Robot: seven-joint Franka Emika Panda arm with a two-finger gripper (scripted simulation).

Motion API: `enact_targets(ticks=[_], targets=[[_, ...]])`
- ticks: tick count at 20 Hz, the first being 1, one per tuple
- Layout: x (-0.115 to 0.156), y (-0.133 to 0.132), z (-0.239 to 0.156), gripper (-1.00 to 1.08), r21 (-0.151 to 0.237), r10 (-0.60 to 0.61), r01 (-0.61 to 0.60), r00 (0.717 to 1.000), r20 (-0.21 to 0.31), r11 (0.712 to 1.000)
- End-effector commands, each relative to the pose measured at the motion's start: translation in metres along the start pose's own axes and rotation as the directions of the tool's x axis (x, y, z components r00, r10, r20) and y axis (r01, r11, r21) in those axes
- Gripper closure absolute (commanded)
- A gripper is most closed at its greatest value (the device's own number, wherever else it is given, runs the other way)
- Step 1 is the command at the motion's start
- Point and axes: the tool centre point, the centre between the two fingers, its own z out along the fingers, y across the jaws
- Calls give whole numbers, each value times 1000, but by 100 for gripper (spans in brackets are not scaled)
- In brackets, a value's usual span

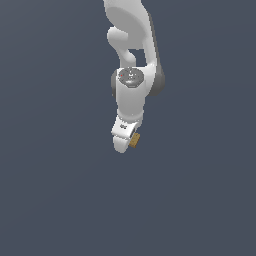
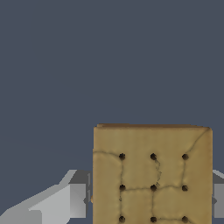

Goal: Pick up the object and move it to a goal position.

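The tan-brown block [image 2: 152, 175], square with a grid of dark dots on top, fills much of the wrist view and sits between my two grey fingers [image 2: 74, 199]. In the exterior view only a small tan corner of the block [image 1: 134, 140] shows, beside the tip of my white gripper [image 1: 126, 142], which points downward over the dark floor. The gripper is shut on the block, with a finger pressed against each side. The arm hides most of the block in the exterior view.
A plain dark grey-blue floor [image 1: 60, 200] spreads under the arm in both views. No other objects or edges show.
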Motion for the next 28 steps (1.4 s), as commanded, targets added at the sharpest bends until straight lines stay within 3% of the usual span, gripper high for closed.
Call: enact_targets(ticks=[1,18,28], targets=[[-16,3,-28,108,-1,-1,1,1000,-1,1000],[-117,30,-212,108,0,-1,1,1000,-5,1000],[-153,43,-276,108,0,1,-1,1000,-2,1000]])
